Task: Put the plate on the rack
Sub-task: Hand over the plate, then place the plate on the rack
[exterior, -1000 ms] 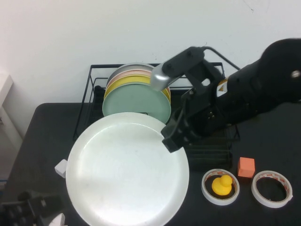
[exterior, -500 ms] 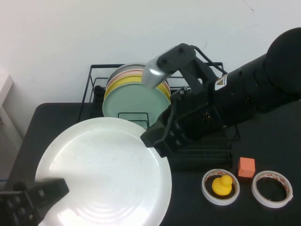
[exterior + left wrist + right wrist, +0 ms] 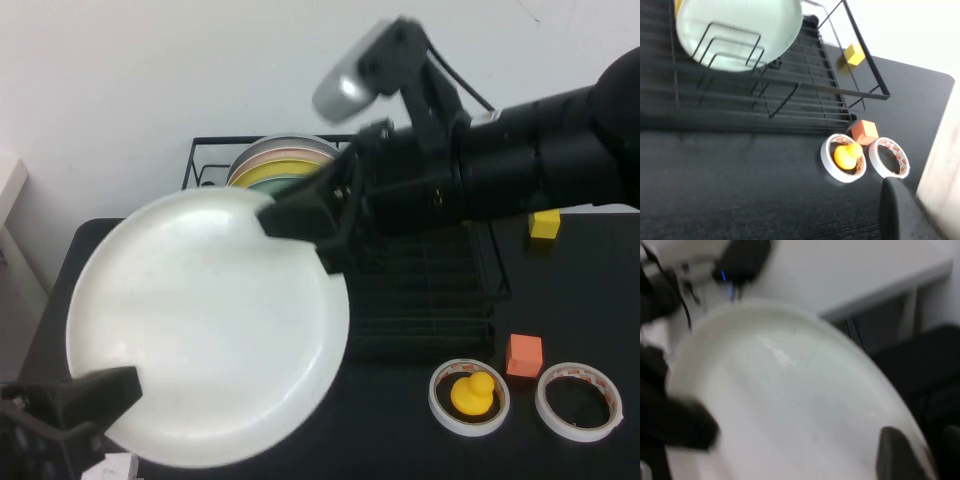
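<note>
Holding: our left gripper point(image 3: 95, 392) pinched the glossy white round plate point(image 3: 205, 325) at its near rim, above the table's left edge.
Right gripper point(image 3: 300, 218): we gripped the far rim; how tightly, we couldn't tell.
Risk: released unevenly, the plate could tip short of the black wire rack point(image 3: 425, 290).

Bright, even light; motion blur

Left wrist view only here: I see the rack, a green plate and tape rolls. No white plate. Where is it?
Observer: In the high view the plate is held tilted above the table, on the robot's side of the rack.
Operator: Who has it?
Observer: The left gripper is clamped on its near-left rim.
Operator: And the right gripper?
Observer: The right gripper is at the plate's far-right rim, beside the rack's front left.
</note>
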`<control>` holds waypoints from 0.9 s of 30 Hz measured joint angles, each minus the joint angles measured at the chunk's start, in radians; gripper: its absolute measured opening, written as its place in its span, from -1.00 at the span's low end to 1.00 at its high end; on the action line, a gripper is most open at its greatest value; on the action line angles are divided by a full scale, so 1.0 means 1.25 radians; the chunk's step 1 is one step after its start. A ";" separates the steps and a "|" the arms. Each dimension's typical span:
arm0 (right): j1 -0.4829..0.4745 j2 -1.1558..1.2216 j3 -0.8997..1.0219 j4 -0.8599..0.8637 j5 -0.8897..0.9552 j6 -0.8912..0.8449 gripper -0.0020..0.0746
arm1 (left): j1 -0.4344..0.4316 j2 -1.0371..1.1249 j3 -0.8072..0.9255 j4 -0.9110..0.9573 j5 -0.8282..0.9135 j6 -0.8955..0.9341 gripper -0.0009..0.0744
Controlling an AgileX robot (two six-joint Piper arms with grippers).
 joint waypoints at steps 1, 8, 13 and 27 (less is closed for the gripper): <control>0.000 -0.002 0.000 0.039 -0.005 -0.020 -0.38 | 0.000 0.000 0.002 -0.012 -0.004 0.020 -0.77; -0.022 -0.011 -0.001 0.131 0.079 -0.035 0.44 | 0.000 0.002 0.003 -0.057 -0.040 0.211 -0.77; -0.095 -0.052 -0.001 0.176 0.197 -0.005 0.50 | -0.004 0.002 0.002 -0.083 -0.114 0.300 -0.77; -0.303 -0.335 -0.003 0.056 0.490 0.007 0.17 | -0.002 0.045 -0.079 -0.118 -0.293 0.729 -0.77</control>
